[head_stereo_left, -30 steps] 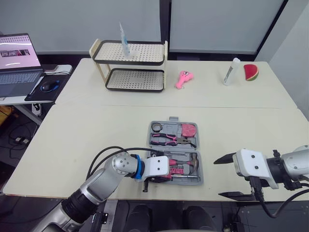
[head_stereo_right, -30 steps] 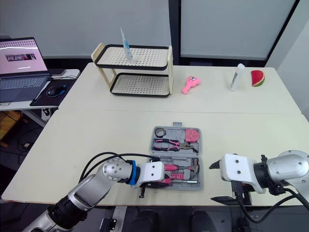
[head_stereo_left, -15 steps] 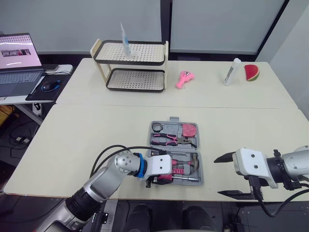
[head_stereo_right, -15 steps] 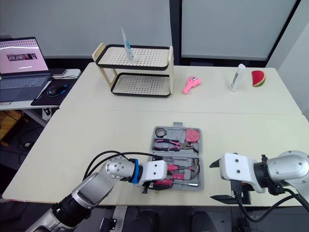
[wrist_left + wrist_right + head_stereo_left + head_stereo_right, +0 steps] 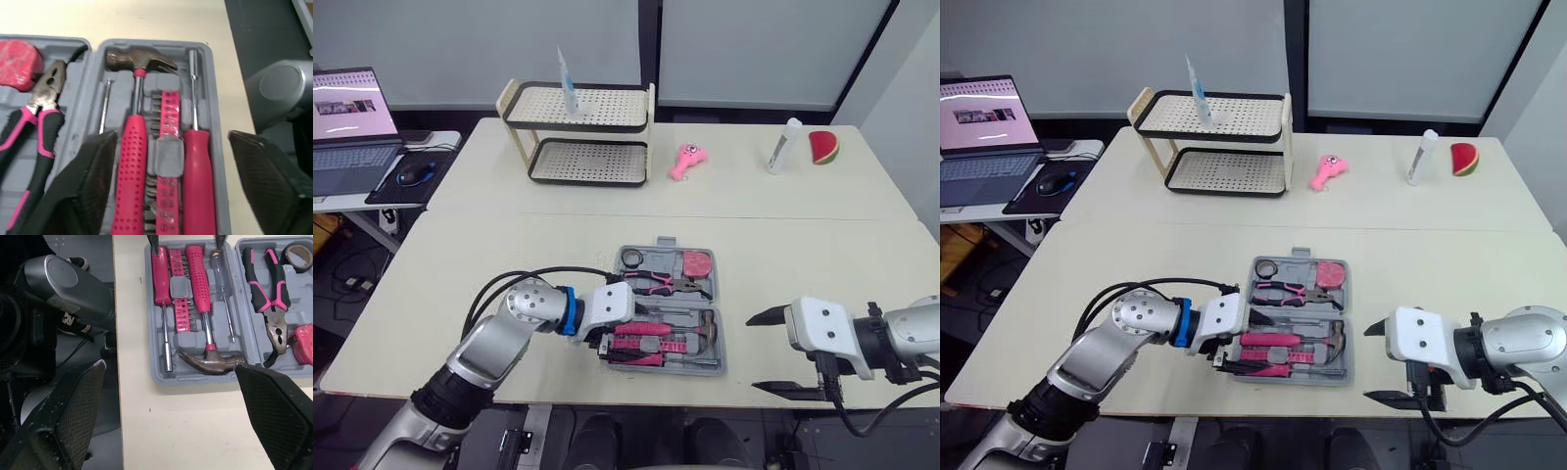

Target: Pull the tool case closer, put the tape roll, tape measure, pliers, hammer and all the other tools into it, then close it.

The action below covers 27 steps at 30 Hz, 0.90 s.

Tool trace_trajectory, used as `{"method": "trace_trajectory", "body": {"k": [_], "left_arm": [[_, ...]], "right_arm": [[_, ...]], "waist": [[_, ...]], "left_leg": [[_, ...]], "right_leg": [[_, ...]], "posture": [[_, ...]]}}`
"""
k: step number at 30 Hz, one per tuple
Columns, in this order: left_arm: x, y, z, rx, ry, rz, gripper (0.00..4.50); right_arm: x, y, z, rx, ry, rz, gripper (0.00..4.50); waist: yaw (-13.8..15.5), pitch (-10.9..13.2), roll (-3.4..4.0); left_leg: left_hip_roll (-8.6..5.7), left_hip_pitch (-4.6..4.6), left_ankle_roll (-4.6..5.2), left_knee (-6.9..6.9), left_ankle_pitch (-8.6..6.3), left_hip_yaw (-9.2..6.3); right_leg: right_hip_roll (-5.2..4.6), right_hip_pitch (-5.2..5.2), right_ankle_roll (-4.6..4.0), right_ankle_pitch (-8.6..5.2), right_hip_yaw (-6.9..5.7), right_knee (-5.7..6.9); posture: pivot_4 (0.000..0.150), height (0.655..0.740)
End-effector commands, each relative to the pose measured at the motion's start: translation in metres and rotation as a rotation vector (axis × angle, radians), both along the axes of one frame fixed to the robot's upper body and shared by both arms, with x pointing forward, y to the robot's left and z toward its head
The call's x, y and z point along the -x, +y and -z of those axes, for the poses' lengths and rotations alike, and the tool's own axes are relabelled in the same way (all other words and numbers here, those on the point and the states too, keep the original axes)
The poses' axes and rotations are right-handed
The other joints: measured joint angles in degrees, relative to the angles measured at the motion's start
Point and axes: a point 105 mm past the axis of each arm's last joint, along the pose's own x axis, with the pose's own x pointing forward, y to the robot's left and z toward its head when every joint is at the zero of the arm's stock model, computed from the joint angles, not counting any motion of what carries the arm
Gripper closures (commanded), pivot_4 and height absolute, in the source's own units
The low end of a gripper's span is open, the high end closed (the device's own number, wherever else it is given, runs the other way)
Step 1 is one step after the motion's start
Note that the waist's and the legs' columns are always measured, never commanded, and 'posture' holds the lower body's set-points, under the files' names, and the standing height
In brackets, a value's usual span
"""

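The grey tool case (image 5: 720, 343) lies open near the table's front edge. Its far half holds the tape roll (image 5: 631, 258), the pliers (image 5: 651, 284) and the pink tape measure (image 5: 696, 263). In its near half lie the hammer (image 5: 132, 161), a pink screwdriver (image 5: 198, 161) and a bit holder (image 5: 168, 127). My left gripper (image 5: 622, 328) is open at the case's left end, its fingers (image 5: 83, 196) spread on either side of the hammer and screwdriver handles. My right gripper (image 5: 771, 352) is open, right of the case and apart from it.
At the back stand a two-tier rack (image 5: 578, 137) with a tube on top, a pink toy (image 5: 685, 159), a white bottle (image 5: 783, 145) and a watermelon slice (image 5: 822, 147). A laptop (image 5: 352, 127) sits on a side table at the left.
My left gripper has risen a little over the case's near half, uncovering the pink handles. The right arm has stayed where it was.
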Motion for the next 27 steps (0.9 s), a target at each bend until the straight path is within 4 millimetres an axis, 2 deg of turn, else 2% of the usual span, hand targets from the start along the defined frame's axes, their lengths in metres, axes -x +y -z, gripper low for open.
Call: {"method": "trace_trajectory", "body": {"k": [1, 9, 14, 22, 24, 27], "left_arm": [[0.003, -0.003, 0.004, -0.011, -0.004, 0.051, 1.88], [0.006, -0.008, 0.023, -0.069, 0.051, 0.058, 4.45], [0.005, -0.013, 0.036, -0.104, 0.048, 0.057, 4.45], [0.006, -0.009, 0.056, -0.160, 0.066, 0.036, 4.45], [0.006, -0.008, 0.056, -0.153, 0.058, 0.037, 4.45], [0.006, -0.008, 0.035, -0.053, 0.061, 0.019, 4.45]], "right_arm": [[0.002, 0.005, -0.006, -0.011, -0.027, -0.022, 0.00], [0.001, 0.005, -0.006, -0.016, -0.029, -0.014, 0.00], [0.001, 0.007, -0.005, -0.022, -0.030, -0.013, 0.00], [0.001, 0.008, -0.005, -0.023, -0.031, -0.016, 0.00], [0.001, 0.008, -0.005, -0.025, -0.032, -0.017, 0.00], [0.000, 0.009, -0.008, -0.048, -0.042, -0.006, 0.00]], "waist": [[0.0, 0.0, 0.00], [0.0, 0.0, 0.00], [0.0, 0.0, 0.00], [0.0, 0.0, 0.00], [0.0, 0.0, 0.01], [0.0, -0.1, 0.01]], "left_leg": [[0.00, -0.01, 0.00, 0.00, 0.00, 0.00], [0.00, 0.00, 0.00, 0.00, 0.00, -0.01], [0.00, -0.01, 0.00, 0.00, 0.00, -0.01], [0.00, 0.03, 0.00, 0.01, 0.00, -0.01], [0.00, 0.07, 0.00, 0.00, 0.00, -0.01], [0.01, 0.09, 0.00, 0.00, 0.00, -0.01]], "right_leg": [[0.00, 0.00, 0.00, 0.00, 0.00, 0.00], [0.00, 0.00, 0.00, 0.00, 0.01, 0.01], [0.01, 0.00, 0.00, 0.00, 0.01, 0.02], [0.01, 0.03, 0.00, 0.00, 0.01, 0.02], [0.01, 0.06, 0.00, 0.00, 0.01, 0.02], [0.01, 0.07, 0.00, 0.00, 0.02, 0.02]], "posture": [[0.150, 0.7290], [0.150, 0.7290], [0.150, 0.7290], [0.150, 0.7290], [0.150, 0.7290], [0.150, 0.7290]]}}
